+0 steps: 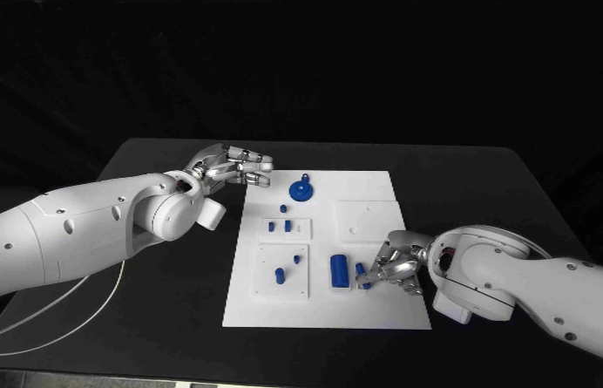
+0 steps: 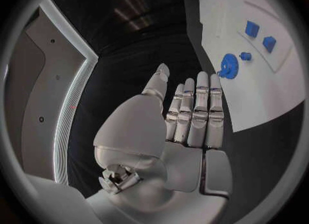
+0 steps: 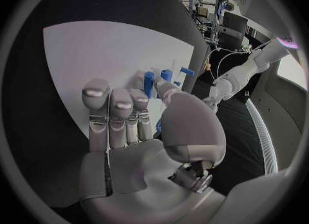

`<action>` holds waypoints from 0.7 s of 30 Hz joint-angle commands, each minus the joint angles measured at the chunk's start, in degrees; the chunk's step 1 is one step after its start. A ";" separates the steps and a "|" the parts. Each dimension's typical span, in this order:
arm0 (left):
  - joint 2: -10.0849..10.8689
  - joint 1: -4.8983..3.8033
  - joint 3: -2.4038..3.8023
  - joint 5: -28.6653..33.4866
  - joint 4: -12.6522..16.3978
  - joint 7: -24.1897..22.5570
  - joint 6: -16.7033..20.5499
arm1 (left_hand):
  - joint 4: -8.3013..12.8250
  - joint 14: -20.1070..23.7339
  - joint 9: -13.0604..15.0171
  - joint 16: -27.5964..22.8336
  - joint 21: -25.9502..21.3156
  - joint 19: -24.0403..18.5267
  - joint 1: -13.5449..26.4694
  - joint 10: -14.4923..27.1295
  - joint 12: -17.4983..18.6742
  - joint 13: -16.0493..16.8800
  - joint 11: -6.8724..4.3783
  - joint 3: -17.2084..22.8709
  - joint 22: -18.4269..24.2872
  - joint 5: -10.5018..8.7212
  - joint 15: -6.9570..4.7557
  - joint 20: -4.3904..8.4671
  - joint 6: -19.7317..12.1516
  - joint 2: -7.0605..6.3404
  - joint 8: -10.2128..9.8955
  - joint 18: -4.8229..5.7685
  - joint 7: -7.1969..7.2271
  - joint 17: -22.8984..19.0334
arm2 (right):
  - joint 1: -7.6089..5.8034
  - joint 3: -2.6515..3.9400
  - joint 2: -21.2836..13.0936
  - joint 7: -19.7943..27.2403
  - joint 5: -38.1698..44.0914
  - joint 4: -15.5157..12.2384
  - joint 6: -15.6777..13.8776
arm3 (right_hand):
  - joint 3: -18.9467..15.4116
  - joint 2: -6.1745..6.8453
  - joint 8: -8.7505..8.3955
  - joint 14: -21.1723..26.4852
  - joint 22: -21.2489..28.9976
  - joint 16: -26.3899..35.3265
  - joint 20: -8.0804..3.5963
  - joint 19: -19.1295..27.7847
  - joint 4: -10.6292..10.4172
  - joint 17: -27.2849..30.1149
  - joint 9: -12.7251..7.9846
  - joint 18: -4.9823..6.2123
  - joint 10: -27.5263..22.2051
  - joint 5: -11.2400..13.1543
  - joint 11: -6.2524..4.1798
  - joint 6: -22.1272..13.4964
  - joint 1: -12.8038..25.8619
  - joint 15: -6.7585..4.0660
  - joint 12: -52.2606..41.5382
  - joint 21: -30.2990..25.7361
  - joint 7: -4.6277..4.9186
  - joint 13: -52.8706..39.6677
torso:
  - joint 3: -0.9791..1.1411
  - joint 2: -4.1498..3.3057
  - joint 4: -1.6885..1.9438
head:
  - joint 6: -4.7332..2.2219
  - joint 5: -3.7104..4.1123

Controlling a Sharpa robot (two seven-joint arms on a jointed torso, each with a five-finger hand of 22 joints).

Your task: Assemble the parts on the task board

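Note:
The white task board (image 1: 377,309) lies mid-table. On it are a blue gear (image 1: 301,189), two small blue blocks (image 1: 279,226), two short pegs (image 1: 289,266) and a long blue block (image 1: 338,269). My right hand (image 1: 396,266) hovers over the board's right side, thumb and a finger pinching a small blue peg (image 1: 364,275), which also shows at the thumb tip (image 3: 149,82). My left hand (image 1: 235,167) hovers at the board's far-left corner with straight fingers and nothing in it. From its wrist I see that hand (image 2: 190,116), the gear (image 2: 228,65) and the blocks (image 2: 252,28).
The black table (image 1: 151,336) surrounds the board, with bare surface on both sides. A thin white cable (image 1: 76,318) loops under my left arm. Raised white panels (image 1: 371,218) sit on both halves of the board.

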State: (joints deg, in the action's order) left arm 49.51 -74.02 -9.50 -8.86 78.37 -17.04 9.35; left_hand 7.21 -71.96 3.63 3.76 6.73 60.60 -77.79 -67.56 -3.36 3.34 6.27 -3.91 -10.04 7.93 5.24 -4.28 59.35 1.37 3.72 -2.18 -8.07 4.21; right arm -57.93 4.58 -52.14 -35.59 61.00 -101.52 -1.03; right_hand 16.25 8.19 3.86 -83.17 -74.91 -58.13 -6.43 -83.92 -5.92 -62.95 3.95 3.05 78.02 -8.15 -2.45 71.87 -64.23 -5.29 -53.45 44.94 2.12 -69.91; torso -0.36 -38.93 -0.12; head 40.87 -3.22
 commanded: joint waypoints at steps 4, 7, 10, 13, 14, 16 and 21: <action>-0.01 0.01 0.03 0.04 0.18 -0.20 -0.78 | -0.45 0.66 0.01 -0.18 0.19 -0.21 -0.10 0.43 -0.11 0.00 0.14 0.05 0.16 -0.21 0.02 -0.02 -0.36 -0.16 -0.02 0.30 0.04 0.04 | 0.06 -0.02 0.14 0.15 0.51 0.05 0.07 | 0.36 0.78 -0.22 -0.27 -5.21 0.35 -0.35 -3.07 -1.94 0.07 0.08 0.27 0.27 2.74 -0.03 -0.10 1.31 -0.21 0.10 -0.24 0.16 0.05 | -0.01 -0.01 0.01 | 0.05 -0.03; -0.01 0.01 0.03 0.04 0.18 -0.20 -0.77 | -0.45 0.66 0.01 -0.18 0.19 -0.21 -0.10 0.43 -0.11 0.00 0.14 0.05 0.16 -0.21 0.02 -0.02 -0.36 -0.16 -0.02 0.30 0.04 0.04 | 0.05 -0.02 0.18 0.09 0.50 0.11 0.19 | 0.77 1.23 -0.22 -0.27 -5.19 0.39 -0.33 -3.06 -2.60 0.10 0.09 0.29 0.27 3.41 0.02 -0.14 1.79 -0.20 0.13 -0.32 0.20 0.06 | -0.01 0.00 0.00 | 0.07 -0.01; -0.03 0.01 0.03 0.04 0.16 -0.20 -0.76 | -0.45 0.66 0.01 -0.18 0.19 -0.21 -0.10 0.43 -0.11 0.00 0.14 0.05 0.16 -0.21 0.02 -0.02 -0.36 -0.16 -0.02 0.30 0.04 0.04 | 0.05 -0.02 0.21 0.11 0.49 0.15 0.21 | 0.83 1.48 -0.21 -0.27 -5.17 0.41 -0.32 -3.06 -3.38 0.11 0.11 0.33 0.25 4.51 0.04 -0.21 2.35 -0.18 0.16 -0.42 0.24 0.08 | 0.01 -0.01 -0.03 | 0.02 0.00; -0.06 0.01 0.03 0.04 0.16 -0.20 -0.76 | -0.45 0.66 0.01 -0.18 0.19 -0.21 -0.10 0.43 -0.11 0.00 0.14 0.05 0.16 -0.21 0.02 -0.02 -0.36 -0.16 -0.02 0.30 0.04 0.04 | 0.05 -0.02 0.17 0.32 0.41 0.16 0.25 | 0.62 1.93 -0.20 -0.26 -5.18 0.44 -0.32 -3.08 -4.04 0.12 0.12 0.33 0.23 4.98 0.05 -0.21 2.46 -0.19 0.20 -0.39 0.24 0.09 | 0.02 -0.02 -0.03 | 0.04 0.02; -0.06 0.01 0.03 0.04 0.16 -0.20 -0.75 | -0.45 0.66 0.01 -0.18 0.19 -0.21 -0.10 0.43 -0.11 0.00 0.14 0.05 0.16 -0.21 0.02 -0.02 -0.36 -0.16 -0.02 0.30 0.04 0.04 | 0.05 -0.02 0.16 0.42 0.39 0.16 0.26 | 0.57 1.99 -0.21 -0.25 -5.18 0.45 -0.32 -3.07 -4.10 0.13 0.12 0.33 0.25 5.03 0.05 -0.23 2.46 -0.19 0.18 -0.41 0.25 0.08 | 0.03 -0.02 -0.03 | 0.04 0.05; -0.07 0.01 0.03 0.04 0.16 -0.20 -0.73 | -0.45 0.66 0.01 -0.18 0.19 -0.21 -0.10 0.43 -0.11 0.00 0.14 0.05 0.16 -0.21 0.02 -0.02 -0.36 -0.16 -0.02 0.30 0.04 0.04 | 0.04 -0.02 0.05 0.93 0.30 0.17 0.39 | 0.48 2.16 -0.19 -0.26 -5.18 0.42 -0.34 -3.07 -4.01 0.09 0.13 0.33 0.25 5.13 0.04 -0.20 2.23 -0.20 0.17 -0.40 0.24 0.07 | 0.04 0.00 -0.01 | -0.01 0.11; -0.05 0.01 0.03 0.04 0.16 -0.21 -0.67 | -0.45 0.66 0.01 -0.18 0.19 -0.21 -0.10 0.43 -0.11 0.00 0.14 0.05 0.16 -0.21 0.02 -0.02 -0.36 -0.16 -0.02 0.30 0.04 0.04 | 0.05 -0.02 -0.59 2.53 -0.28 0.11 2.10 | -2.13 2.28 -0.20 -0.24 -5.17 0.51 -0.39 -3.04 -2.28 0.06 0.09 0.29 0.20 5.21 0.07 -0.23 0.22 -0.23 0.31 -0.50 0.32 0.07 | 0.11 -0.03 0.01 | 0.00 0.20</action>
State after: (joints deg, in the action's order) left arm 49.51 -74.02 -9.50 -8.87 78.38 -16.92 9.33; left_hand 7.08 -71.54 3.63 3.76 6.73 60.60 -77.79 -67.56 -3.36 3.34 6.27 -3.78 -9.94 7.93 5.22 -4.28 59.35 1.37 3.71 -2.18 -8.07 4.22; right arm -57.95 4.58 -52.55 -34.90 60.89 -101.37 -0.84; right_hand 14.60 10.48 3.86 -83.17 -74.90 -57.91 -6.43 -83.92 -8.38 -62.89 4.02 3.05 78.02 -3.10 -2.45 71.87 -63.47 -5.28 -53.45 44.71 2.12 -69.87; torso -0.30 -38.93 -0.13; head 40.85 -3.10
